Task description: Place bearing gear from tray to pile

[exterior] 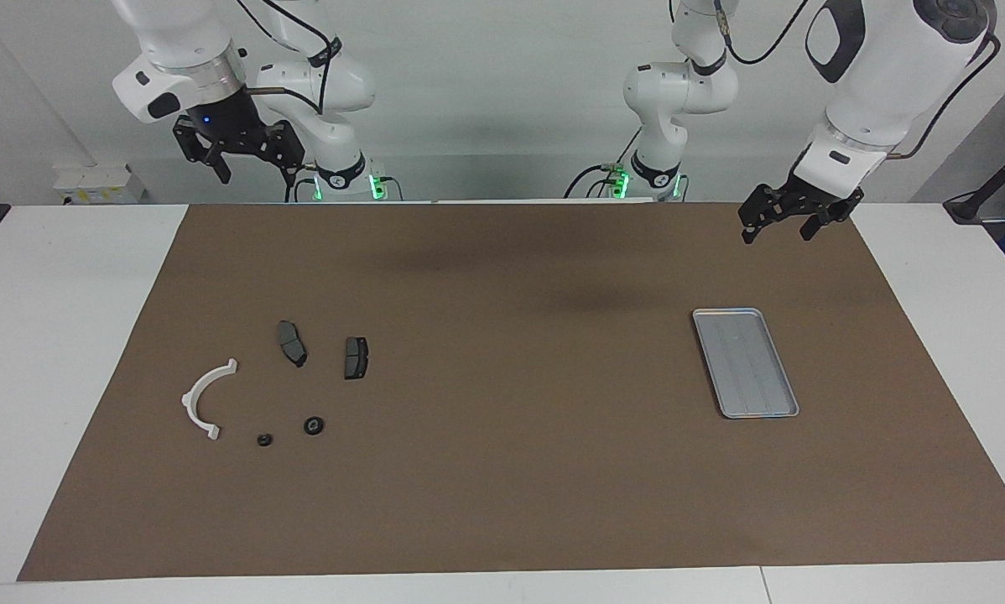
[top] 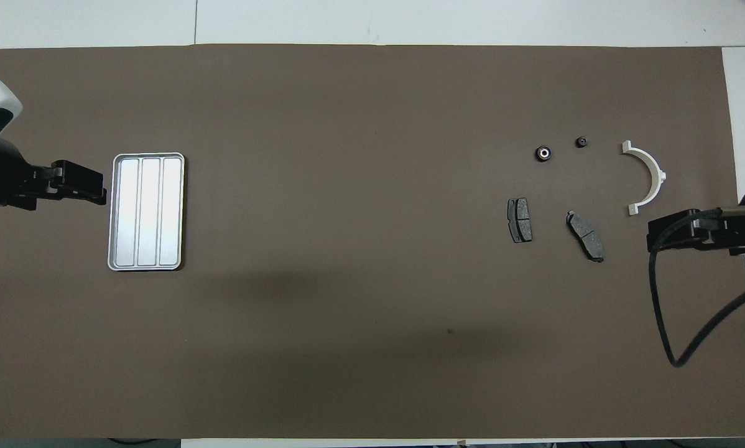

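The tray looks bare, with nothing in it. The bearing gear already lies on the brown mat with the pile, well apart from the tray, toward the right arm's end of the tabletop. A smaller black ring sits just beside it. The white bracket is near the two rings, and the two dark pads lie nearer to the robots than the rings.

The right gripper is high up, over the right side of the mat. Its jaws are wide open and hold nothing. The left gripper hangs over the mat near the tray. Its jaws are wide open too, and hold nothing.

The job looks done. What could go wrong? The gear is round, so a bump could make it roll away from the pile. If the right arm swings low, it could knock the small parts apart. If the left arm dips, it could push the tray.
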`<state>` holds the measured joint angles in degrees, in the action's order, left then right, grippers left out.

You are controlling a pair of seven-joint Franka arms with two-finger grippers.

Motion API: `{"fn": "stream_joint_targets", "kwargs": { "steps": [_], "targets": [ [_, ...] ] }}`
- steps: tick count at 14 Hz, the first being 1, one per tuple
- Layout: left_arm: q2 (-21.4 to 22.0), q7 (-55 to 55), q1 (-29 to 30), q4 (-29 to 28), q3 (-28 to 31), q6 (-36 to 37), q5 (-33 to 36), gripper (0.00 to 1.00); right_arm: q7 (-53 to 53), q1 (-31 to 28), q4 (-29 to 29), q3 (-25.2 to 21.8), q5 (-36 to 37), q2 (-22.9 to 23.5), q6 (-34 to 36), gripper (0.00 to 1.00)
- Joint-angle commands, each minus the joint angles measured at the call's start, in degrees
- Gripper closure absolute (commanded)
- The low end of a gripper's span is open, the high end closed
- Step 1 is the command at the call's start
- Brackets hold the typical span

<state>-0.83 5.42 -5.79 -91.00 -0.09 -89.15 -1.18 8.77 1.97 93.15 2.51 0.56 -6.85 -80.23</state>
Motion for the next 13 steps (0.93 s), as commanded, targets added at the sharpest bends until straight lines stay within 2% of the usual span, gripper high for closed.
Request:
{"fn": "stream_joint_targets", "kwargs": {
  "steps": [1, 3, 13],
  "targets": [
    [1.27, -0.15, -0.71, -1.11, 0.62, 0.55, 0.03, 0.0, -0.77, -0.21, 1.25, -0.14, -0.04, -0.01, -4.38, 0.0],
    [1.36, -0.15, -0.71, -1.11, 0.62, 0.55, 0.03, 0.0, -0.86, -0.3, 1.34, -0.14, 0.32, 0.52, -8.7, 0.0],
    [1.36, -0.15, -0.71, -1.11, 0.53, 0.55, 0.03, 0.0, -0.69, -0.39, 1.25, -0.14, 0.14, 0.43, -8.54, 0.0]
  ]
}}
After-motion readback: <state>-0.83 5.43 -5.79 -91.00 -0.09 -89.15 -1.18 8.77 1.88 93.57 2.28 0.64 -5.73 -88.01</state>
